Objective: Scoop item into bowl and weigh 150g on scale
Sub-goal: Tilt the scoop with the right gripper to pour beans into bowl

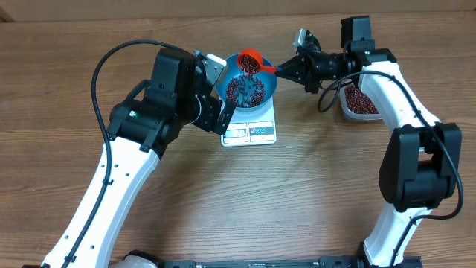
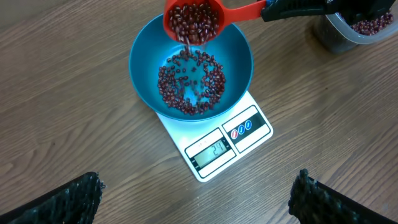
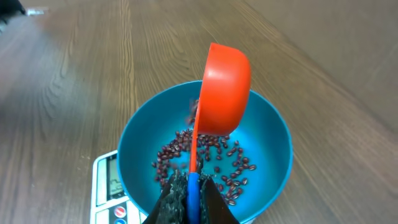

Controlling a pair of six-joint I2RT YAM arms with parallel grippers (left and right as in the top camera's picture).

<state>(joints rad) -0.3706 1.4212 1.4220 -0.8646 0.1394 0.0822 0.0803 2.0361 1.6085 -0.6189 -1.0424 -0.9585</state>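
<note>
The blue bowl (image 1: 263, 94) stands on the white scale (image 1: 249, 132), with dark red-brown beans (image 2: 189, 84) spread over its bottom. My right gripper (image 3: 192, 182) is shut on the blue-ended handle of an orange scoop (image 3: 222, 87), which is tipped over the bowl's far side. Beans (image 2: 194, 20) fill the scoop and trickle off its lip into the bowl. My left gripper (image 2: 198, 186) hangs open just to the left of the bowl and scale, its fingertips (image 2: 79, 194) wide apart and holding nothing.
A clear plastic tub (image 1: 358, 100) of beans sits to the right of the scale, under my right arm. My left arm's body stands close beside the bowl's left side in the overhead view. Wooden tabletop (image 1: 282, 193) stretches toward the front.
</note>
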